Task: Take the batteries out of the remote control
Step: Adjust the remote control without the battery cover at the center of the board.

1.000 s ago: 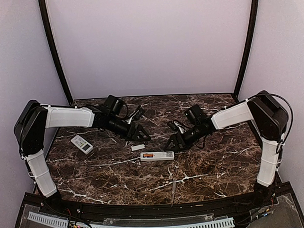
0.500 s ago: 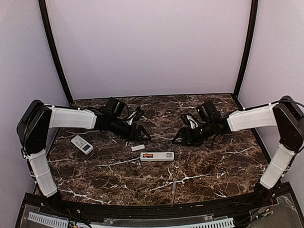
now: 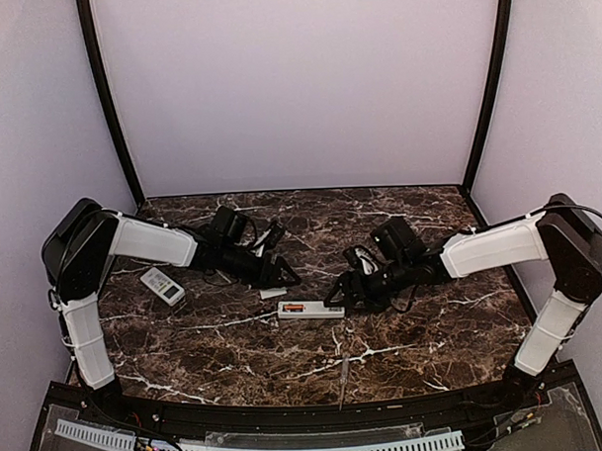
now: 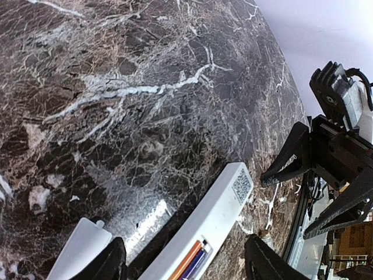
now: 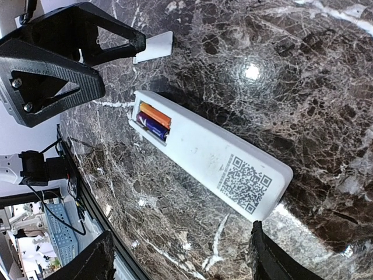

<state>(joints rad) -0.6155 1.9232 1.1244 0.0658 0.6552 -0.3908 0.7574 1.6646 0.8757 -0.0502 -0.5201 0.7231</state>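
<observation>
Movement is on my right side: the right end effector [image 3: 335, 297] has dropped back toward the remote control [image 3: 311, 308] and hangs by its right end, fingers spread and empty. Half a second ago it sat farther right and farther back. The left end effector [image 3: 283, 278], likewise spread and empty, has crept nearer the white cover plate [image 3: 273, 292]. The batteries [image 5: 154, 121], one orange and one dark blue, lie side by side in the open compartment at the remote's left end, on the tabletop [image 3: 433, 330]. I judge extraction is only starting; nothing is out yet.
</observation>
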